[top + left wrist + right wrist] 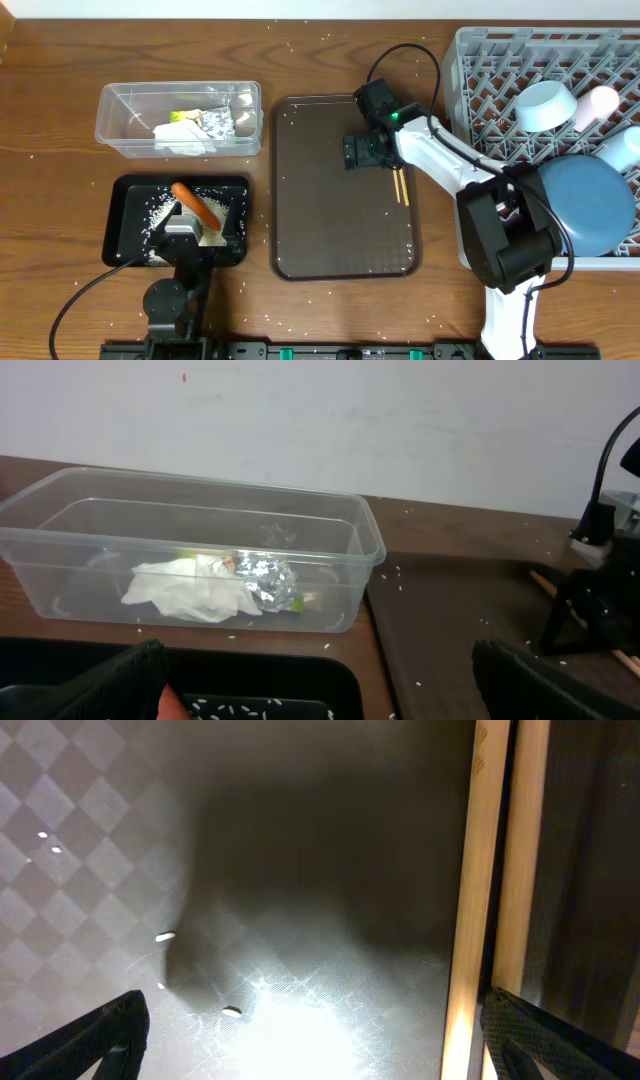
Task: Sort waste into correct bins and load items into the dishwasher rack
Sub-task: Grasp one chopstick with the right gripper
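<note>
Right gripper (pixel 362 150): jaws spread wide, holding nothing, low over the brown tray (pixel 340 235), in its far right part.
Chopsticks (pixel 401 186): lie side by side on the brown tray near its right edge, far ends hidden under the gripper. In the right wrist view they run just inside the right finger (pixel 560 1040); whether they touch it I cannot tell.
Left gripper (pixel 195 232): jaws spread, empty, over the near edge of the black tray (pixel 128 195).
Black tray, near left part of the table (pixel 60 60): carrot (pixel 195 203) lies slanted, its near end just beside the gripper, and rice (pixel 160 212) is scattered around it.
Tub (pixel 118 128), beyond the black tray: tissue (pixel 190 592), foil (pixel 265 580) touching the tissue, and wrapper (pixel 182 115) by the far wall.
Rack (pixel 480 60), far right corner: plate (pixel 590 205) at its near side. Bowl (pixel 545 105), white cup (pixel 603 100) and light-blue cup (pixel 622 148) sit beyond the plate.
</note>
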Robot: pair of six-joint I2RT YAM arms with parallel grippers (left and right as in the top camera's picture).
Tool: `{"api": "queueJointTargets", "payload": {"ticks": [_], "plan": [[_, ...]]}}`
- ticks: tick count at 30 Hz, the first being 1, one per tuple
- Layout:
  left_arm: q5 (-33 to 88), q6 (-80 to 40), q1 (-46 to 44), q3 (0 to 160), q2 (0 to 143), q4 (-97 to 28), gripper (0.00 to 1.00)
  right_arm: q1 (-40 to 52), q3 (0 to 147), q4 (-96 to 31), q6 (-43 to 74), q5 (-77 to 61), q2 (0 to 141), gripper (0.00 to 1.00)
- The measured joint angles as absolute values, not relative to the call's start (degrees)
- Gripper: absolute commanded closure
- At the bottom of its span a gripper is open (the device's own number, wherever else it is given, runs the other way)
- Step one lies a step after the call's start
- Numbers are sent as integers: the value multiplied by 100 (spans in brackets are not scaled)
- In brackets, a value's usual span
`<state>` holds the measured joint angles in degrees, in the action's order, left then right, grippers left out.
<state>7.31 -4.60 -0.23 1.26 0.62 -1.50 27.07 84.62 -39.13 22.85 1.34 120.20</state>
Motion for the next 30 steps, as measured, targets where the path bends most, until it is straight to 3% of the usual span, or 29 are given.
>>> {"api": "queueJointTargets", "payload": {"ticks": [7, 13, 22, 28, 30], "plan": [[729, -460, -23, 126, 62, -150, 2, 2707, 8462, -3913, 2285, 132, 12046, 3], [729, -460, -23, 126, 64, -150, 2, 2709, 8464, -3903, 2287, 165, 12114, 37], [729, -460, -23, 126, 62, -150, 2, 3024, 8549, -3898, 2443, 349, 12213, 79], [729, -460, -23, 126, 62, -150, 2, 3103, 8556, -3920, 2797, 322, 12219, 97], [729, -460, -23, 126, 64, -150, 2, 3103, 8560, -3924, 2910, 287, 12219, 99]]}}
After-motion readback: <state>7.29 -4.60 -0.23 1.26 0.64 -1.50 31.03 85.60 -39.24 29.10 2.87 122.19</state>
